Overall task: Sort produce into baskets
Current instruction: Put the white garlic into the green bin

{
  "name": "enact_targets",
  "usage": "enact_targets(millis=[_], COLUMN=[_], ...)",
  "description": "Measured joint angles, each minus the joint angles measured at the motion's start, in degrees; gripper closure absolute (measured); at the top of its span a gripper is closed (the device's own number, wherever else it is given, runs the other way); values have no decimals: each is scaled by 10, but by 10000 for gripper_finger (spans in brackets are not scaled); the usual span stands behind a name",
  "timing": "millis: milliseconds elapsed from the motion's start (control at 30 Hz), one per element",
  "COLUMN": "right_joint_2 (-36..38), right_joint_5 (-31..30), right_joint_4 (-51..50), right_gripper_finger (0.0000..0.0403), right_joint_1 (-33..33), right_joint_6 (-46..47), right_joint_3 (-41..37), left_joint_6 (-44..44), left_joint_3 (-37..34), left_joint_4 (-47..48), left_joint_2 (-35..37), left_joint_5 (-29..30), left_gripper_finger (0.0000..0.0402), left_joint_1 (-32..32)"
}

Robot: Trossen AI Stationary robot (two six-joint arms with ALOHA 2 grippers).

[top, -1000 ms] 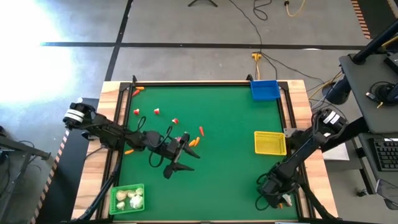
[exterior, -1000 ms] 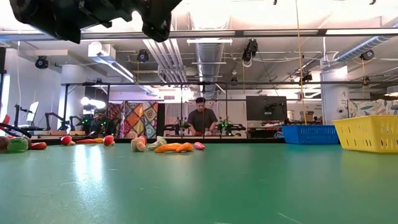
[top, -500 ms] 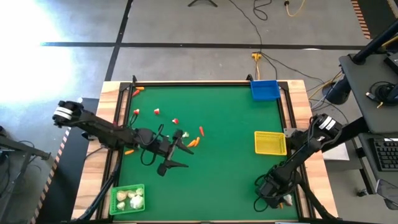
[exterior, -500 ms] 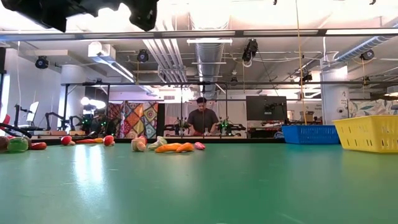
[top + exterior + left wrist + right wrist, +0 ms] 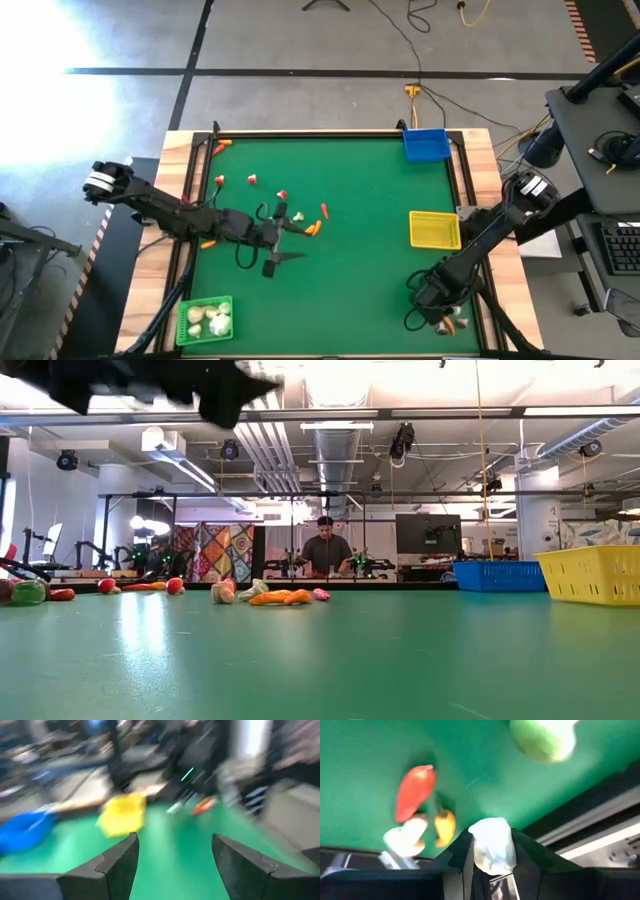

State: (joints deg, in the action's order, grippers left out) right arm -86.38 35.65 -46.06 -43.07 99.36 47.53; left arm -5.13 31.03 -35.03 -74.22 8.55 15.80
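My right gripper [image 5: 427, 312] is at the table's near right corner, shut on a whitish garlic-like bulb [image 5: 490, 845]. Beside it on the green mat lie a red piece [image 5: 415, 791], a small yellow-orange piece [image 5: 445, 826], a white piece [image 5: 405, 838] and a pale green one [image 5: 543, 739]. My left gripper [image 5: 279, 260] hovers open left of the table's middle, nothing between its fingers [image 5: 118, 865]. Just beyond it lie orange sticks [image 5: 313, 228] and red-and-white pieces [image 5: 251, 180]. The green basket [image 5: 188, 304] holds whitish bulbs; the yellow basket [image 5: 434, 229] and blue basket [image 5: 426, 144] stand on the right. My right gripper pinches the whitish bulb between its two fingers, one on each side of it [image 5: 479, 851]. The fingers come slanting down from above. The bulb's rounded end sticks out past the fingertips; I cannot tell whether it is clear of the mat.
A raised frame and a wooden border [image 5: 480, 250] run round the mat. More orange pieces lie at the far left corner [image 5: 222, 146] and the left edge [image 5: 207, 243]. A person [image 5: 324, 552] sits in the room far behind the table. Bare mat spreads between the two arms.
My left gripper has moved a little toward the table's far side and has turned somewhat, from already well tilted to nearly level; it stays open.
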Motion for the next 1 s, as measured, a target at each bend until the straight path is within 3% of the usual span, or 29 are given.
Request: enact_targets(millis=[100, 233, 367, 433, 600, 833, 1000], right_joint_2=[8, -5, -34, -59, -162, -325, -389], right_joint_5=[-49, -169, -322, -367, -387, -445, -447], right_joint_4=[-109, -228, -251, -246, -213, -124, -79], right_gripper_finger=[307, 313, 313, 313, 313, 312, 312], right_joint_1=[17, 40, 73, 97, 169, 227, 256], right_joint_6=[-36, -105, -184, -253, -484, -813, -957], right_joint_3=[61, 156, 228, 256, 336, 497, 580], left_joint_6=[-3, 29, 67, 80, 105, 110, 157], left_joint_3=[0, 0, 0, -1, -9, -45, -51], left_joint_4=[52, 60, 66, 70, 102, 38, 37], left_joint_2=[0, 0, 0, 0, 0, 0, 0], left_joint_5=[63, 42, 52, 83, 189, 251, 254], left_gripper_finger=[169, 169, 169, 169, 169, 169, 169], left_joint_1=[8, 22, 50, 69, 124, 197, 217])
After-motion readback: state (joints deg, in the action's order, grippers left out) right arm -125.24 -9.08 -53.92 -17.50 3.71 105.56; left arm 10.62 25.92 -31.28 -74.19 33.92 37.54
